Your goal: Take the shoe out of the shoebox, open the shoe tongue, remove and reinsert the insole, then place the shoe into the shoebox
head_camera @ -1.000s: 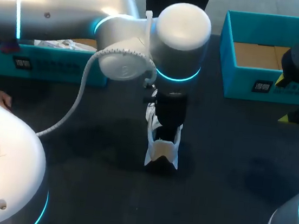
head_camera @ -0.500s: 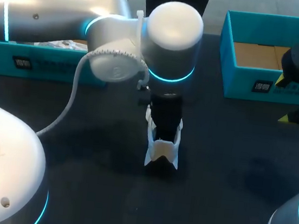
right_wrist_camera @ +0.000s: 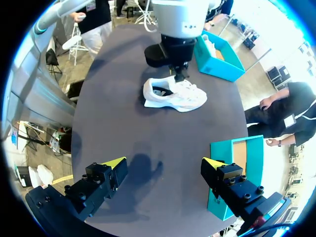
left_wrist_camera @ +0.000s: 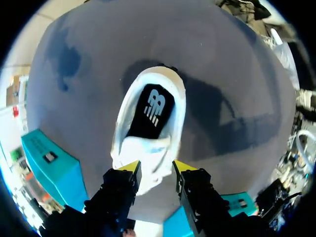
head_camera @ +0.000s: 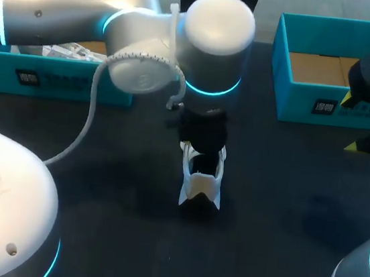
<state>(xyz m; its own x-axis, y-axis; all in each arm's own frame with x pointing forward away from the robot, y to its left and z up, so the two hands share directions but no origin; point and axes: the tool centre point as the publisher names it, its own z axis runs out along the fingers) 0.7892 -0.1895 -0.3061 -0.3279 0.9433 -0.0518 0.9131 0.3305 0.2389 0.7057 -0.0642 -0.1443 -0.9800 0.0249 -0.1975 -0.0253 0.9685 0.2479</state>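
Observation:
A white shoe point(head_camera: 201, 184) lies on the dark table at the middle, its black insole point(left_wrist_camera: 150, 111) showing inside the opening. My left arm reaches over it from the left, and its gripper point(head_camera: 200, 155) hangs straight above the laced front. In the left wrist view that gripper point(left_wrist_camera: 156, 168) stands open, with the shoe's point(left_wrist_camera: 148, 123) white tongue and forepart lying between and under the yellow tips. My right gripper point(right_wrist_camera: 164, 163) is wide open and holds nothing, well away from the shoe point(right_wrist_camera: 175, 95). In the head view it sits at the right edge point(head_camera: 350, 122).
A teal shoebox point(head_camera: 286, 56) with a cardboard floor stands at the back right, beside my right gripper. A second teal box point(head_camera: 57, 81) with another white shoe in it sits at the back left, partly under my left arm.
My left arm's wrist has drifted a little back and up over the shoe, and its fingers have spread slightly. The shoe and the right arm stay where they were.

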